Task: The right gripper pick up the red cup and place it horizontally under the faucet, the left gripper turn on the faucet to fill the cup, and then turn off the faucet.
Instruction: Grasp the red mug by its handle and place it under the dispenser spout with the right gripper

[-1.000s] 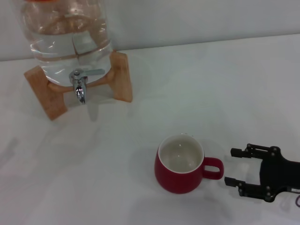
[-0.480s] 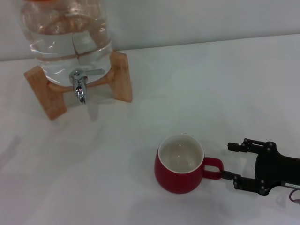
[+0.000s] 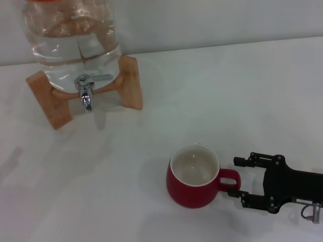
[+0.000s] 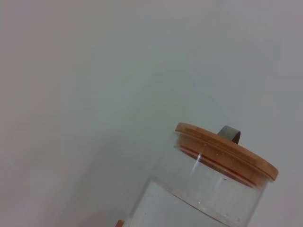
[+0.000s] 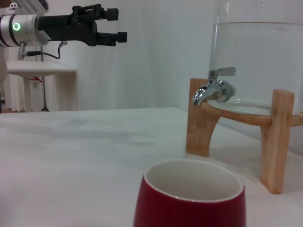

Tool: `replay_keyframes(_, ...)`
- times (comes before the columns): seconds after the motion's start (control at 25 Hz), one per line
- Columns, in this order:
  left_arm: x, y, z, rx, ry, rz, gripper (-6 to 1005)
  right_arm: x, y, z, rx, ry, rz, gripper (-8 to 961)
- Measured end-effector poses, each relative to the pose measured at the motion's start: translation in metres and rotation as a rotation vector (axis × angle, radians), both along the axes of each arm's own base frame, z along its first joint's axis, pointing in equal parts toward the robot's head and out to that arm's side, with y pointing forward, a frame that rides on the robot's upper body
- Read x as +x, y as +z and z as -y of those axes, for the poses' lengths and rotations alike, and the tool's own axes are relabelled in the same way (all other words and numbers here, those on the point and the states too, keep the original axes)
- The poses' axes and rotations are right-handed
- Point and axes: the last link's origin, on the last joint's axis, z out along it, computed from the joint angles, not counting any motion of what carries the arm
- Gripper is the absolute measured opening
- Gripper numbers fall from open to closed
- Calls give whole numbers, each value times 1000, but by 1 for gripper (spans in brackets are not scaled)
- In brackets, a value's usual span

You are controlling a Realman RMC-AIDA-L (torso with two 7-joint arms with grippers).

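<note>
The red cup (image 3: 193, 177) stands upright on the white table, white inside showing, its loop handle (image 3: 229, 180) pointing to the right. My right gripper (image 3: 235, 177) is low at the handle and open, one finger on each side of it, not closed. In the right wrist view the red cup (image 5: 189, 213) fills the near foreground. The chrome faucet (image 3: 86, 92) sticks out of the clear water jar (image 3: 70, 43) at the far left, lever flat; the faucet (image 5: 213, 88) also shows in the right wrist view. My left gripper (image 5: 118, 24) hangs high in the air, open, away from the faucet.
The jar rests on a wooden stand (image 3: 130, 83). The left wrist view shows the jar's wooden lid (image 4: 222, 150) and clear upper part against a pale wall. Bare white table lies between the cup and the faucet. A small table (image 5: 38, 68) stands in the background.
My right gripper has moved left towards the cup, and its open fingers now flank the handle. The cup, the faucet and the jar have not moved.
</note>
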Motion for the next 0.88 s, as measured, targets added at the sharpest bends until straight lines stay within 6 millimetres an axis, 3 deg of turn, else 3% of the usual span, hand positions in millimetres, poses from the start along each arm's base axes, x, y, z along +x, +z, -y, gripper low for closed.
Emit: replay_keyframes(0.88,0,0,-1,1,1,2,876,3,4,-12,72,-53,-1,662)
